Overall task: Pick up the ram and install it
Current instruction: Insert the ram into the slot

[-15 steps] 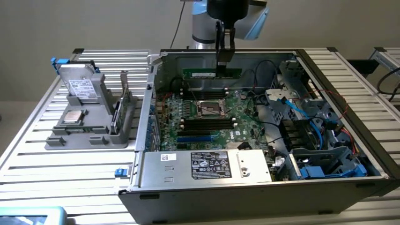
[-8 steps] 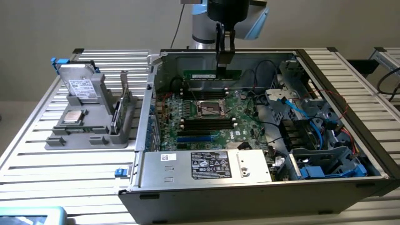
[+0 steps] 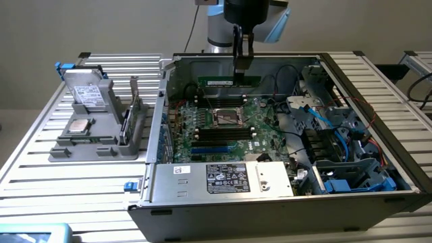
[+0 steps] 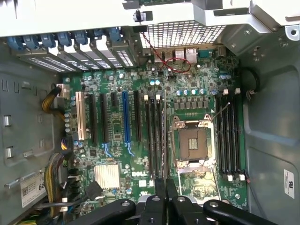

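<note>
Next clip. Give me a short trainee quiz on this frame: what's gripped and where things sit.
1. True or false: the end effector is shut on the ram, holding it above the board inside the open case.
2. Pick one. The grey holder stands: A) inside the case; B) outside the case, on the exterior view's left; C) outside the case, on the exterior view's right.
3. One word: what colour is the long slot that stands out among the black ones on the board?

Key: 1 true; 2 B; 3 blue.
</note>
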